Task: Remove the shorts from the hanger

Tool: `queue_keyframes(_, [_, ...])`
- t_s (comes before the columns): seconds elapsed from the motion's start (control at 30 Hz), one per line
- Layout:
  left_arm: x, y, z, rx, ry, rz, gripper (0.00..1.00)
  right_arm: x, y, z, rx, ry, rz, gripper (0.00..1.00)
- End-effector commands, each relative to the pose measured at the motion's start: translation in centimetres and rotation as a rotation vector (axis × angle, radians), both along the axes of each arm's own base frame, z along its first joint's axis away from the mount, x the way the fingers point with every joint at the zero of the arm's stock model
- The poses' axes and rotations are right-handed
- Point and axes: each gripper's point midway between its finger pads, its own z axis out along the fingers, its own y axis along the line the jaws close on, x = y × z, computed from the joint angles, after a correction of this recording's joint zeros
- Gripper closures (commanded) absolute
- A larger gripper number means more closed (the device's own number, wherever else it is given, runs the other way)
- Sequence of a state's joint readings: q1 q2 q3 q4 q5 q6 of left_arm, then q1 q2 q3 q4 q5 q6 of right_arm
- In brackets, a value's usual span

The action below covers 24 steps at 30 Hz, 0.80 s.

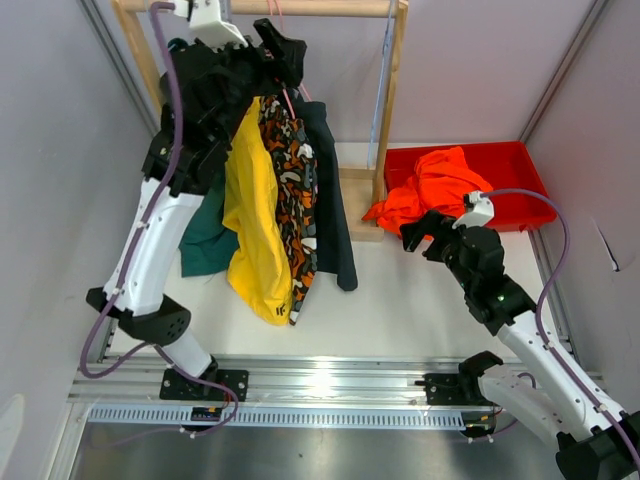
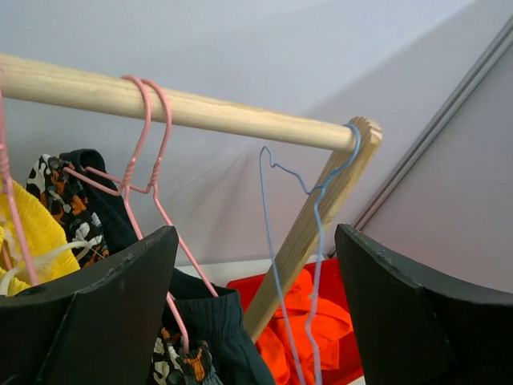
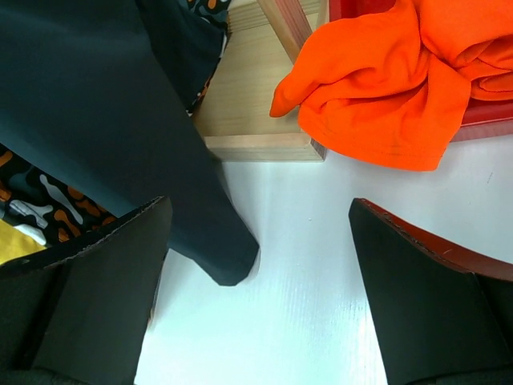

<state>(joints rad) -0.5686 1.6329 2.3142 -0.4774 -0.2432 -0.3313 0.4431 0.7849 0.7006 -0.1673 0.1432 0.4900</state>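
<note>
4 pairs hanging, 1 at the tray, both grippers empty.
Overhead, the left gripper sits at the wooden rail above the hanging fabric shorts. Its wrist view shows jaws wide, with a pink wire hanger beyond. The right gripper gapes, bright orange shorts just ahead, spilling over the red plastic tray.

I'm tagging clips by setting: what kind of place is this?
Probably a robot test cell: plain grey walls around a white table, shorts on a wooden rack, a red bin with an orange pair.
</note>
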Motion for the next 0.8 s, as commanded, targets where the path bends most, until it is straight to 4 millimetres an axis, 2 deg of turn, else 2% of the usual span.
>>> queue_keyframes(0.0, [3.3, -1.6, -4.2, 0.068, 0.082, -0.013, 0.16, 0.0, -0.5, 0.2, 0.001, -0.012, -0.032, 0.01])
queue_keyframes(0.17, [5.1, -2.2, -4.8, 0.038, 0.098, -0.034, 0.23, -0.1, -0.9, -0.4, -0.019, -0.001, -0.044, 0.01])
queue_keyframes(0.5, [6.9, -2.6, -5.8, 0.007, 0.122, -0.032, 0.38, 0.0, -1.2, -1.1, -0.045, 0.006, -0.056, 0.0])
queue_keyframes(0.53, [7.1, -2.6, -6.1, 0.008, 0.126, -0.029, 0.43, 0.1, -1.2, -1.2, -0.048, 0.007, -0.058, 0.01])
queue_keyframes(0.77, [7.9, -2.2, -7.8, 0.023, 0.173, 0.005, 0.46, 0.2, -1.3, -1.8, -0.06, 0.015, -0.06, 0.01])
